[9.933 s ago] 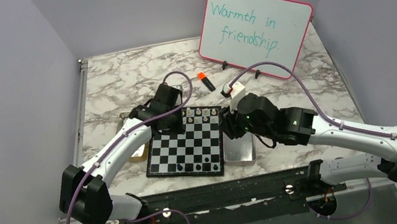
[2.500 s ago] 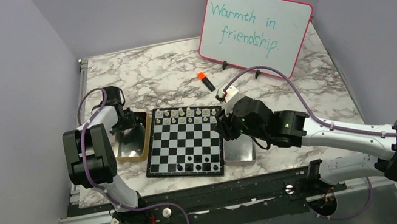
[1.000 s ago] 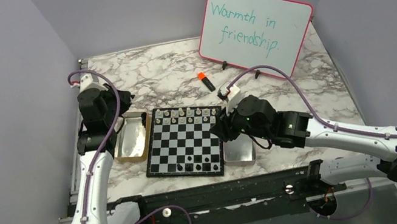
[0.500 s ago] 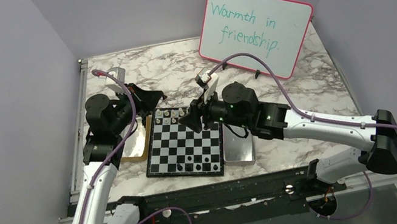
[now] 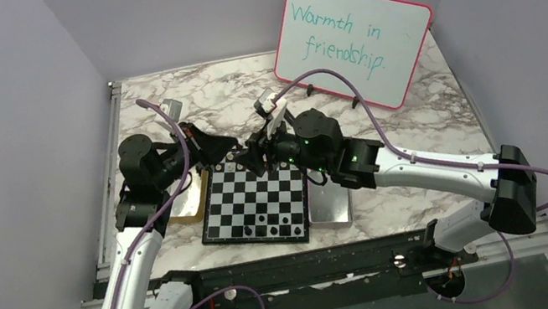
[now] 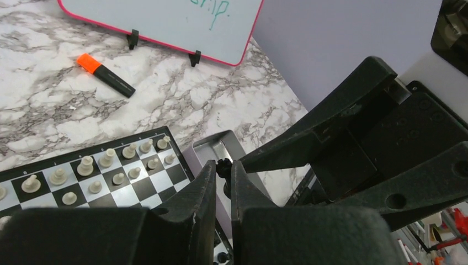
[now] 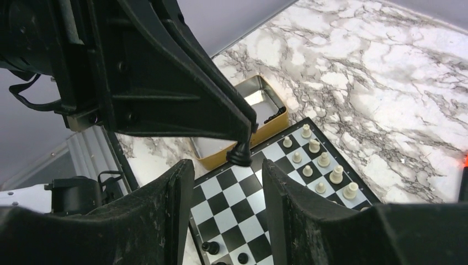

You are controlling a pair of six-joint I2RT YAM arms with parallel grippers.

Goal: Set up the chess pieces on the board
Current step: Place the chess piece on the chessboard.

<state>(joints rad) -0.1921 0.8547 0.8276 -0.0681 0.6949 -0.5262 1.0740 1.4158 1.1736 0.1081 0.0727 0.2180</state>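
The board (image 5: 252, 202) lies in the middle of the table. Pale chess pieces (image 6: 84, 165) fill its far rows, and a few black chess pieces (image 7: 209, 247) stand on its near row. Above the board's far left corner my left gripper (image 5: 233, 152) is shut on a black piece (image 7: 239, 155), pinched at its top with its base hanging free. My right gripper (image 7: 225, 164) faces it, open, one finger on each side just short of the piece. From the left wrist, the black piece (image 6: 224, 164) shows between the shut fingertips, with the right gripper's fingers (image 6: 320, 132) close behind.
A gold tray (image 7: 259, 126) sits left of the board, and a silver tray (image 5: 332, 209) sits to its right. An orange-capped marker (image 6: 105, 74) lies beyond the board. A pink-rimmed whiteboard (image 5: 352, 39) stands at the back right.
My right gripper swung from the board's right edge to its far left corner and widened its jaws. My left gripper moved right from over the gold tray, carrying the black piece.
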